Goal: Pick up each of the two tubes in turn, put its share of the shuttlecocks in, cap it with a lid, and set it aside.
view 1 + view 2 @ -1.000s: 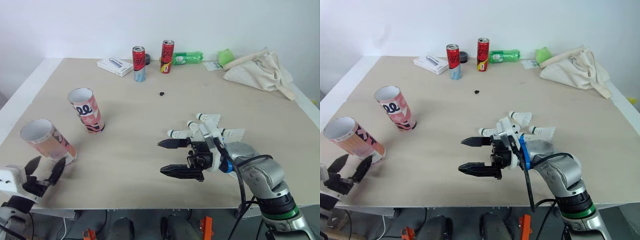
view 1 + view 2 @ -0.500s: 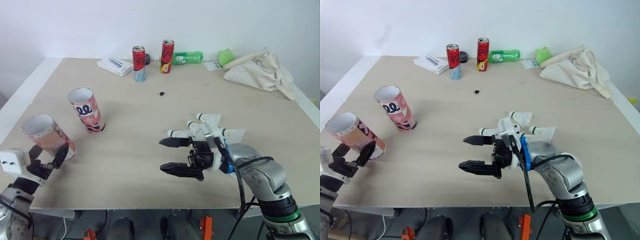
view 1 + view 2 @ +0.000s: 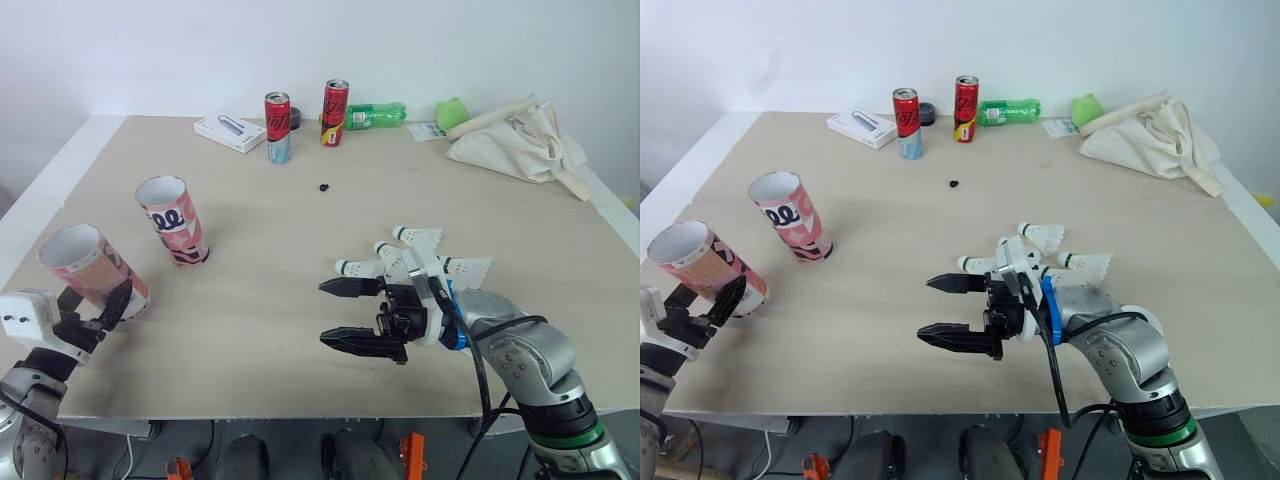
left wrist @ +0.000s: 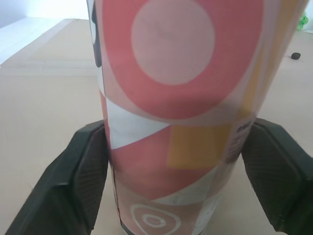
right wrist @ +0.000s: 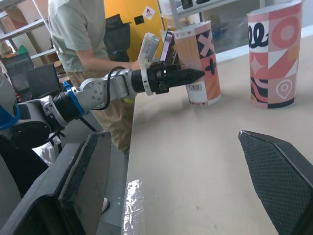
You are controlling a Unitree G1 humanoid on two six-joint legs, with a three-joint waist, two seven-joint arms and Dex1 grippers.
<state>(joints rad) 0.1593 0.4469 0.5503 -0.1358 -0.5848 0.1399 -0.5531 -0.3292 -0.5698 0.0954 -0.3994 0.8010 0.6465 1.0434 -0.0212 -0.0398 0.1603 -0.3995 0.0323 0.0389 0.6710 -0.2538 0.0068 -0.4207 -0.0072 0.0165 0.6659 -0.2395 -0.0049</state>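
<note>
1. Item in hand: pink-and-orange printed cardboard tube, cylindrical, open-topped, smooth glossy wall. It is placed at the front-left corner of the beige worktop, close to the edge.
2. Holder: left gripper, closed about the tube's lower wall, with ribbed black pads seen against both sides. The lift is judged not yet made.
3. Spare: right gripper, spread wide with nothing held, poised above the worktop, well back from the front edge.
4. Stock: white feathered shuttlecocks, round-tipped, lying in a loose cluster just behind the right gripper.
5. Reserve: second pink patterned cardboard tube, standing open near the left edge, behind the first.
6. Hazards:
   - The thin wall may be dented if it is squeezed hard.
   - The glossy surface may slip through a light hold.
   - With a grip this low, the tube may tip on lifting and be lost over the nearby edge.
   - Feathers may be bent if they are swept by the right arm.
</note>
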